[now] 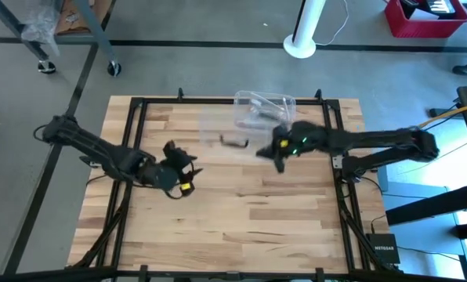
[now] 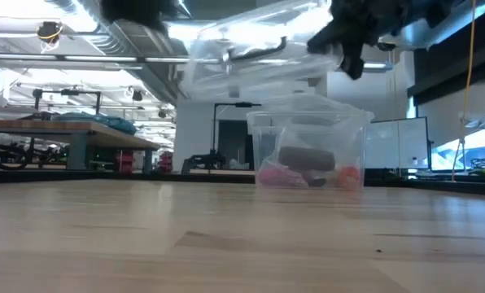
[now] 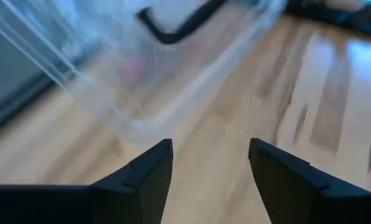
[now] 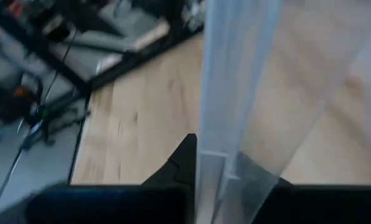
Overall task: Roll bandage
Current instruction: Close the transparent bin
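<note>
A clear plastic box [image 2: 309,150] stands open at the table's far middle, also in the high view [image 1: 265,110]. Inside lie a dull brown-grey roll [image 2: 306,156], perhaps the bandage, and pink and orange things. My right gripper [image 1: 274,153] is shut on the box's clear lid [image 2: 251,61], which has a black handle [image 1: 233,142], and holds it above and beside the box. My left gripper [image 1: 182,168] is open and empty over the table's left middle. Its fingers [image 3: 151,171] point toward the lid. My right gripper pinches the lid's rim [image 4: 218,165] between its two fingers, at the lid's end nearest the table's right side. The fingers come from the table's right. The lid is lifted clear of box and table, slightly tilted, with its handle [image 2: 251,50] on top.
Bare wooden tabletop [image 1: 241,219] spreads across the near half. A black frame [image 1: 132,157] runs around the table's edges. A white post base [image 1: 300,47] and a red crate [image 1: 425,17] stand on the floor beyond the far edge.
</note>
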